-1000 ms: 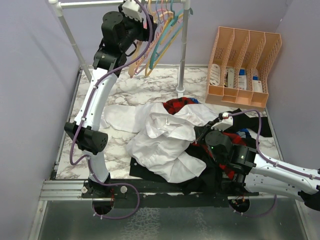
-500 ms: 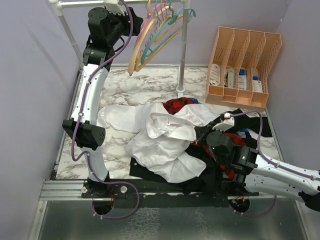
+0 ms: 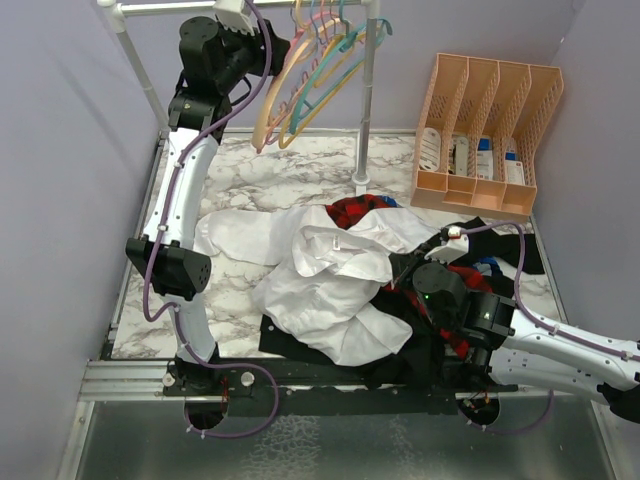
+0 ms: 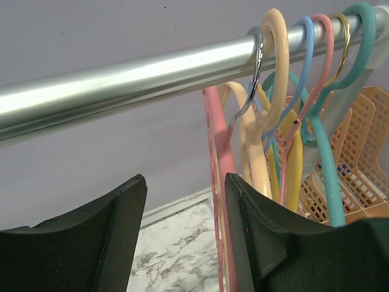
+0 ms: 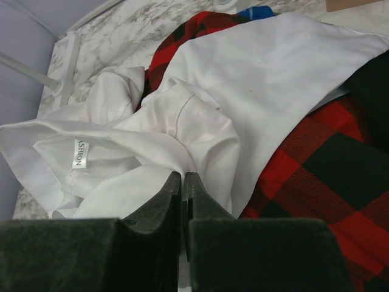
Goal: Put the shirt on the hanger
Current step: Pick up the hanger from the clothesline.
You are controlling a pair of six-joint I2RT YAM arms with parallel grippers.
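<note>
Take stiff, light thin pink plastic hanger [image 4: 219,158] below its metal hook [image 4: 256,67], at 12 o'clock, with left gripper [image 4: 185,179] half-wide, right gripper [image 5: 183,176] closed.

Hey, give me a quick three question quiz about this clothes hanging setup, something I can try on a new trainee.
1. True or false: the white shirt hangs on the rail.
2. Which hanger on the rail is nearest the left gripper? A teal, B pink, C blue.
3. Fill in: the jaws of the right gripper are ____.

Key
1. False. It lies crumpled on the table.
2. B. The pink hanger is just beyond the open jaws.
3. Closed, pinching a fold of the white shirt.
</note>
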